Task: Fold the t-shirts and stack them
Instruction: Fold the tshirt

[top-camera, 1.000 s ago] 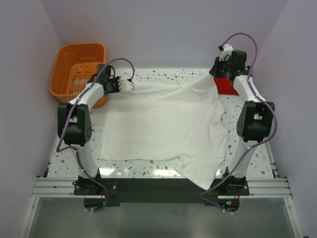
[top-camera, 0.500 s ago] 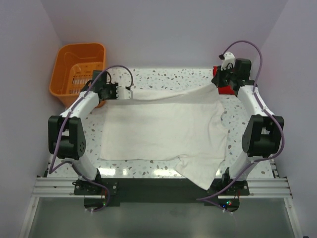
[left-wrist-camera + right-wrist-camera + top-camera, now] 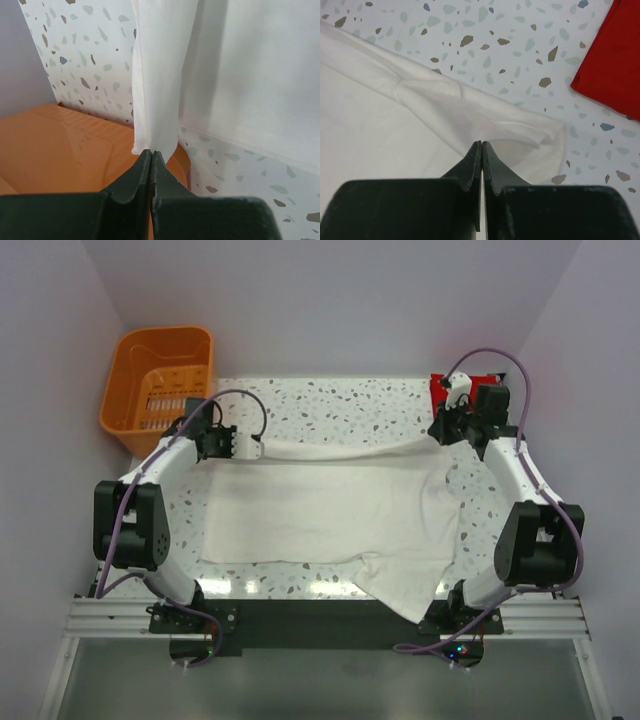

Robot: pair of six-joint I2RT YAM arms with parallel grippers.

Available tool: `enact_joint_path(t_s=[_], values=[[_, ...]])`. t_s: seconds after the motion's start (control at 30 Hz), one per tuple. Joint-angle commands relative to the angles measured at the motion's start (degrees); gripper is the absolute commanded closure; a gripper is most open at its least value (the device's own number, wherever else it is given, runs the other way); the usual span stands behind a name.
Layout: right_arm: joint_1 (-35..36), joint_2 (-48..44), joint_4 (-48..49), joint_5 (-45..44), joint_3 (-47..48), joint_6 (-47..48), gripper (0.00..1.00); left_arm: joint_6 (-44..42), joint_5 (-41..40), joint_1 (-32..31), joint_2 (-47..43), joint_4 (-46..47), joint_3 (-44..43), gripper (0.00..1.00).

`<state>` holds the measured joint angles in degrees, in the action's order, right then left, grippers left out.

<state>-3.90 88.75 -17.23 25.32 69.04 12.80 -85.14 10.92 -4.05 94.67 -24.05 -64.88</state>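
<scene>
At the far side of the bench [image 3: 330, 400], the left gripper [image 3: 256, 448] and the right gripper [image 3: 441, 432] are each clamped shut on one far corner of the cream-white t-shirt [image 3: 330, 515]. The edge is stretched between them, raised off the rest of the shirt, which lies spread flat toward us. We judge the step in hand to be spreading the shirt out, far edge laid down at the far side. To do it well, we want both arms travelling together at an even height, the edge held taut enough not to sag in the middle. It should be laid down parallel to the near edge before either gripper lets go. The near right part of the shirt seems to spill over the bench's front edge, so a fold made now may come out skewed. The red t-shirt [image 3: 615, 55] lies folded just beyond the right gripper, largely hidden by the wrist from above and cut off in the wrist view. We cannot tell whether collar or hem is held, nor how many layers sit between the jaws. The orange basket [image 3: 160, 370] stands at the far left.
</scene>
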Motion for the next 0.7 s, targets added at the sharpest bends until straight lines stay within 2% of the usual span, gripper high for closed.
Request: enact_joint_path(t_s=[0.0,0.37,0.67], values=[[-0.3,-3.6,-1.2,1.7,-2.0,2.1,1.0,-2.2,1.0,1.2,-2.1,0.2,0.2,1.0],[-0.3,-3.9,-1.0,-0.3,-9.1,6.0,1.0,-5.5,2.2,1.4,-1.5,-2.6,2.9,1.0],[-0.3,-1.7,-1.1,-1.9,-9.2,8.0,1.0,-5.0,1.6,1.2,-0.5,-5.1,4.7,1.0]])
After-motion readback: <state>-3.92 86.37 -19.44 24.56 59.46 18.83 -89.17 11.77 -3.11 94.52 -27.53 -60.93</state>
